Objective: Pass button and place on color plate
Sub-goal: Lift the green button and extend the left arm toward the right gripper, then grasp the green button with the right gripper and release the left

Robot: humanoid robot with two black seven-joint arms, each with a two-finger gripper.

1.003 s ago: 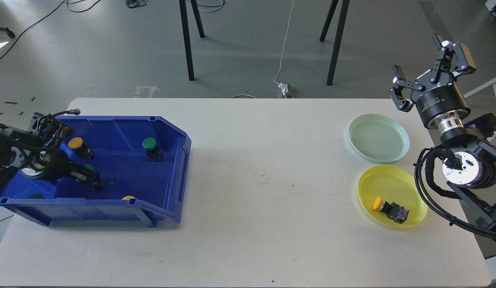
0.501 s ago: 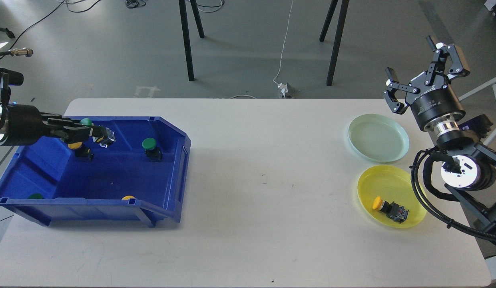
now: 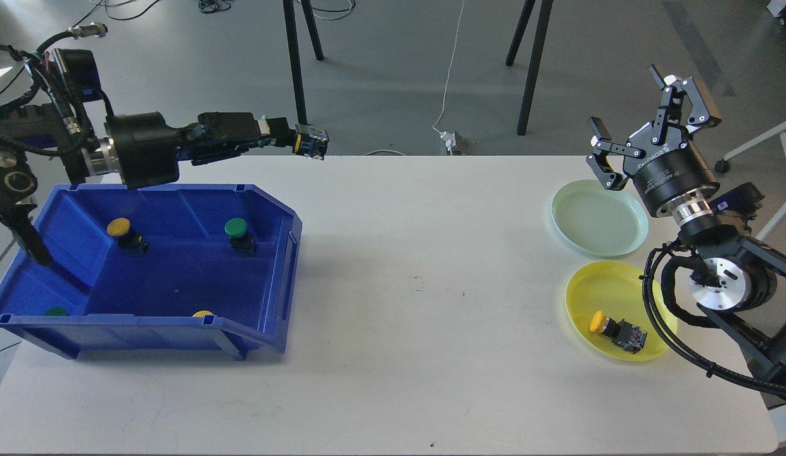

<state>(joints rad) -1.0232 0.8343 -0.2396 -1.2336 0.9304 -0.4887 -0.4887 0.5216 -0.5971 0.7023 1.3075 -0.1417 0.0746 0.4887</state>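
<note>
My left gripper (image 3: 285, 138) is shut on a green button (image 3: 307, 140), held high above the table's back edge, right of the blue bin (image 3: 266, 209). The button's black body sticks out past the fingertips; only a sliver of its green cap shows. In the bin lie a yellow button (image 3: 122, 230), a green button (image 3: 237, 231), and two more half hidden behind the front wall. My right gripper (image 3: 652, 123) is open and empty, raised above the pale green plate (image 3: 598, 218). The yellow plate (image 3: 621, 310) holds a yellow button (image 3: 611, 329).
The white table (image 3: 418, 285) stretches between the bin on the left and the two plates on the right. Stand legs and a cable are on the floor behind the table.
My left gripper lifted a green button out of the bin and swung it up and to the right, past the bin's far wall. My right gripper moved slightly left, staying open.
</note>
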